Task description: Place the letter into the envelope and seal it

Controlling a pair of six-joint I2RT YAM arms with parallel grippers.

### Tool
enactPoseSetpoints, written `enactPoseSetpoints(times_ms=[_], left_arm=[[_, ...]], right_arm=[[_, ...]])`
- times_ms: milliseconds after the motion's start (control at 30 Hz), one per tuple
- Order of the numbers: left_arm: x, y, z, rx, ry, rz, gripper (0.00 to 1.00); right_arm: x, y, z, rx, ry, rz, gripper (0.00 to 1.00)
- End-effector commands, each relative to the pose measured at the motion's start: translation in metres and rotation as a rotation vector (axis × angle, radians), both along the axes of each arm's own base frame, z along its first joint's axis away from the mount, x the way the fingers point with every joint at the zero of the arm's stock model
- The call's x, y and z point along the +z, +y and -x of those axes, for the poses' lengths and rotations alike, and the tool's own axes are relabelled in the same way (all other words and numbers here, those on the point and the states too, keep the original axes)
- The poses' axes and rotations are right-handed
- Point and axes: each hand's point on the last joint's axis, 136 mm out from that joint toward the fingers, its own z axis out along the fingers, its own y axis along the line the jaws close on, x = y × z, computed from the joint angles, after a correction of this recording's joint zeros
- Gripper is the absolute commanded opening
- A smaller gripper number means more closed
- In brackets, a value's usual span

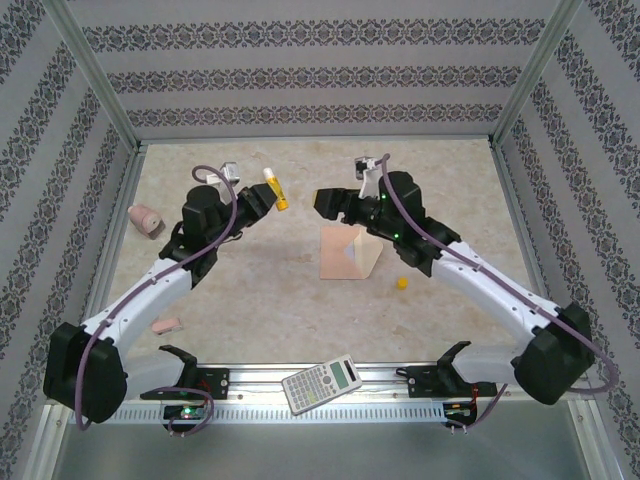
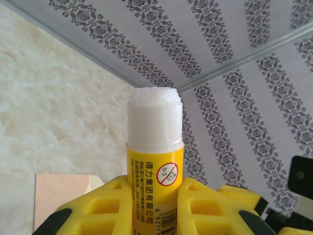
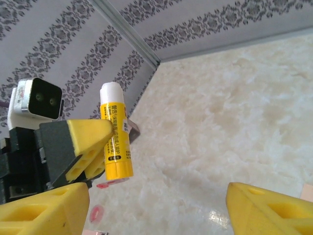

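The pale peach-pink paper envelope [image 1: 343, 255] lies flat near the middle of the bench [image 1: 460, 190]. The left gripper [image 1: 258, 201], raised off to the envelope's far left, is clamped on a yellow plastic glue stick [image 1: 276, 188] with a white tip. The right gripper [image 1: 325, 203] hangs just beyond the envelope's far edge, jaws apart.

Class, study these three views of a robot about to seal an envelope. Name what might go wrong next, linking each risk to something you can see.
1. The left gripper holds the yellow glue stick uncapped, white glue exposed, close to the open right gripper. Glue may smear onto its fingers.
2. The pale peach paper envelope lies unheld on the beige marbled table. Rubbing glue on it could slide or crumple it.
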Motion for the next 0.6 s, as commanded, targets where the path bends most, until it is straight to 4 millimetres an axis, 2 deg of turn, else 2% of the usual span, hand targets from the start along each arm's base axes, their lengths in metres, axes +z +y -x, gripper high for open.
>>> enactPoseSetpoints(times_ms=[0, 200, 567], left_arm=[[0.041, -0.002, -0.004, 0.047, -0.095, 0.183, 0.00], [0.038, -0.003, -0.006, 0.059, -0.067, 0.280, 0.00], [0.035, -0.016, -0.007, 0.022, -0.054, 0.392, 0.00]], right_arm=[[0.015, 0.015, -0.001, 0.020, -0.050, -0.072, 0.74], [0.000, 0.027, -0.002, 0.038, -0.044, -0.066, 0.73], [-0.003, 0.049, -0.007, 0.060, -0.048, -0.092, 0.71]])
